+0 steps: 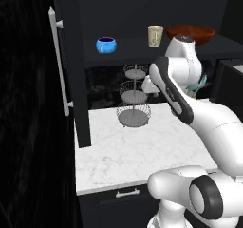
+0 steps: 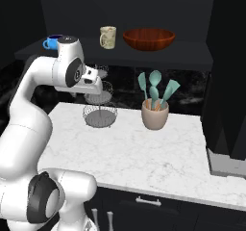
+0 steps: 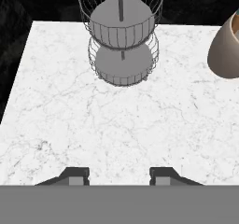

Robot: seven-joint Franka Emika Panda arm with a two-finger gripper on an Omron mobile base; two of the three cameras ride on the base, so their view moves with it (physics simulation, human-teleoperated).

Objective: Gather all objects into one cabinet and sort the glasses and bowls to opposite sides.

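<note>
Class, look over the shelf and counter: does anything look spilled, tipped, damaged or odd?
Nothing stands out. The blue mug, tumbler and brown bowl sit upright on the shelf; the wire baskets and utensil pot stand straight.

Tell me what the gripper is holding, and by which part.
Nothing. The gripper stands open above bare marble counter, with no object between its fingertips.

Things partly hidden or cut off

The arm covered part of the blue mug point(image 2: 52, 42) and brown bowl point(image 1: 191, 33); the utensil pot point(image 3: 226, 50) was cut by the hand view's edge.
</note>
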